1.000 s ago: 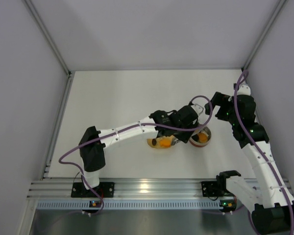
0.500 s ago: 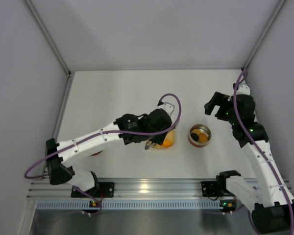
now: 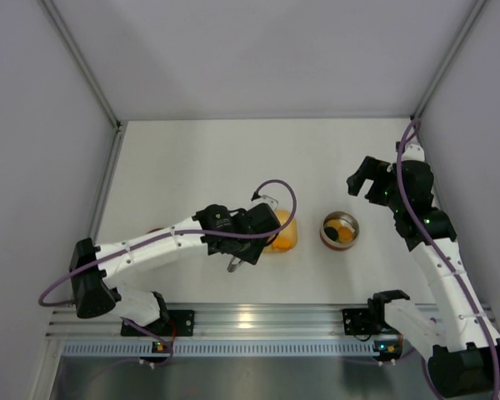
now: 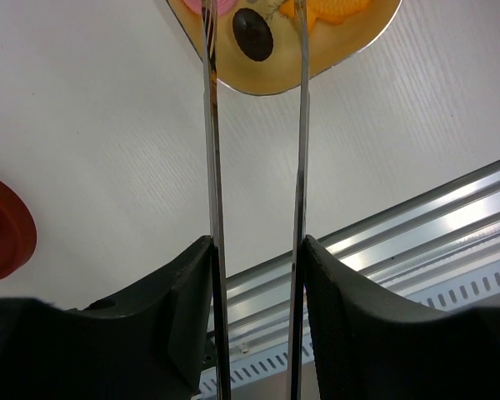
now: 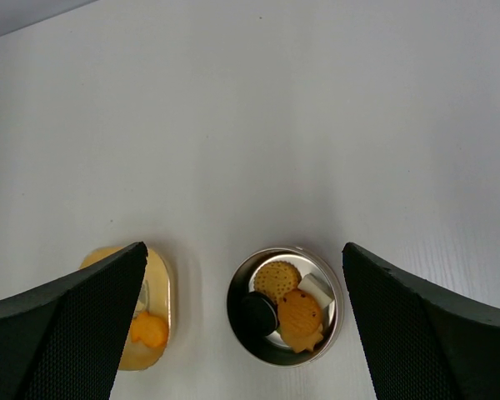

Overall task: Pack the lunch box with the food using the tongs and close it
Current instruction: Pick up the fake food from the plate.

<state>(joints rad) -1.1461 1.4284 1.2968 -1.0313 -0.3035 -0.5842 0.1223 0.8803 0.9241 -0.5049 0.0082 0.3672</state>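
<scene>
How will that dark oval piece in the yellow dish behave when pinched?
Smooth and glossy, the dark oval piece may slip from the thin tongs. Small and rounded, it could skid across the yellow dish.

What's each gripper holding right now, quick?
Left gripper: closed on the tongs.
Right gripper: open, holding nothing.

I note silver tongs point(image 4: 210, 167). Yellow dish point(image 4: 267, 79) with one dark brown piece point(image 4: 252, 33), orange pieces point(image 4: 333, 8) and a pink sliver point(image 4: 222, 5). Red lid point(image 4: 4, 229); white table point(image 4: 92, 108). Steel-grey lunch box point(image 5: 232, 307) with a dotted tan biscuit point(image 5: 277, 279), black round point(image 5: 258, 314) and orange cookie point(image 5: 301, 317).
</scene>
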